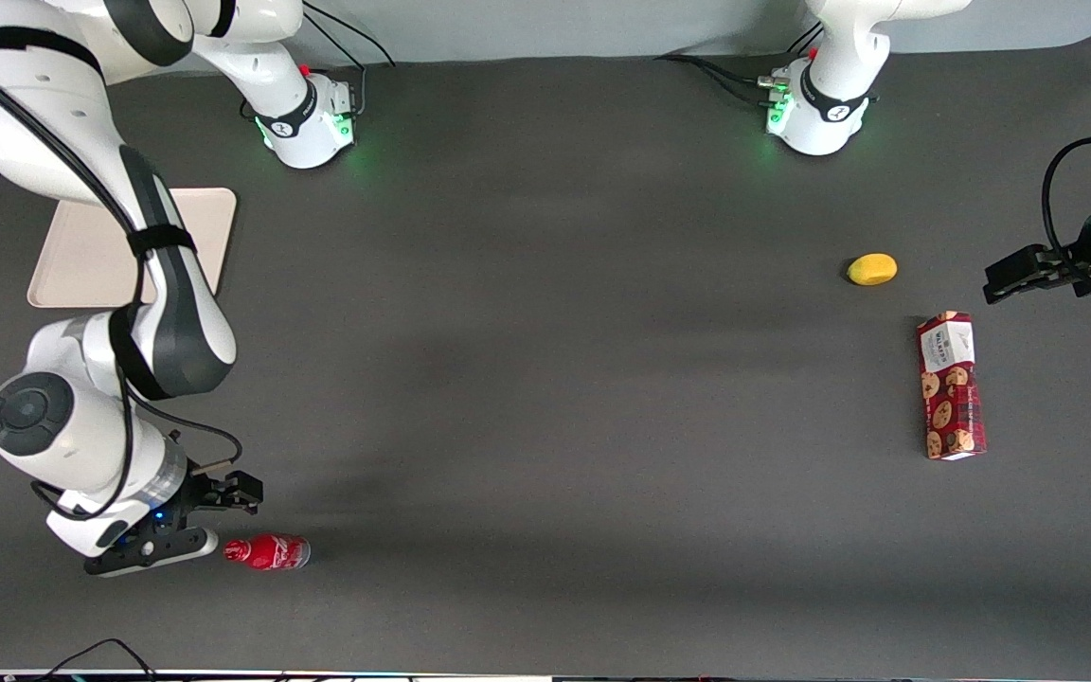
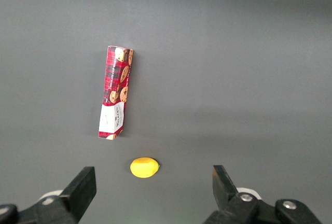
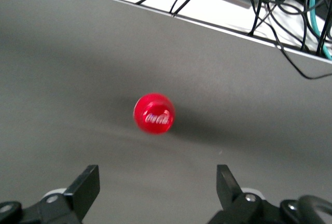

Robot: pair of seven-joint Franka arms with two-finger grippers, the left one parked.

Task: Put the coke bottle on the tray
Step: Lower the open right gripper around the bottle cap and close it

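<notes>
The coke bottle [image 1: 268, 551] is small and red with white script. It stands upright on the dark table, close to the front camera, at the working arm's end. In the right wrist view I see it end-on, its red cap [image 3: 154, 113] facing me. My gripper [image 1: 222, 518] is open and empty, hovering above the bottle's cap end without touching it; it also shows in the right wrist view [image 3: 158, 187]. The cream-white tray [image 1: 81, 260] lies much farther from the front camera, partly hidden by my arm.
A red cookie box [image 1: 951, 386] and a small yellow fruit [image 1: 872, 269] lie toward the parked arm's end; both also show in the left wrist view, the box [image 2: 115, 99] and the fruit [image 2: 144, 167]. Cables [image 3: 249, 6] lie past the table edge near the bottle.
</notes>
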